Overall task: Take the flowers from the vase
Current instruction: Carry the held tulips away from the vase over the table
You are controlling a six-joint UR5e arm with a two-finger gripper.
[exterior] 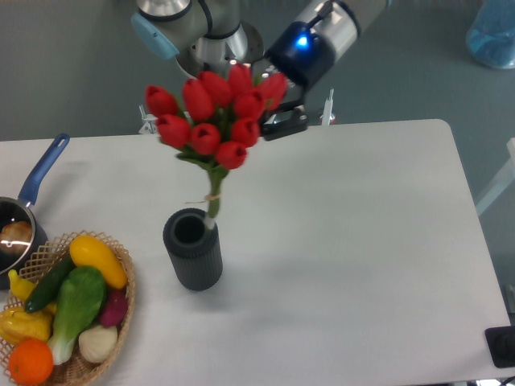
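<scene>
matt ribbed vase [193,259], glossy smooth flowers [217,117], woven wicker basket [121,304]

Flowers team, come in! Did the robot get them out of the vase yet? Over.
Gripper shut on flowers, bunch raised. Stem tips right at the vase rim, barely clear. Nothing blocking the way up.
</scene>
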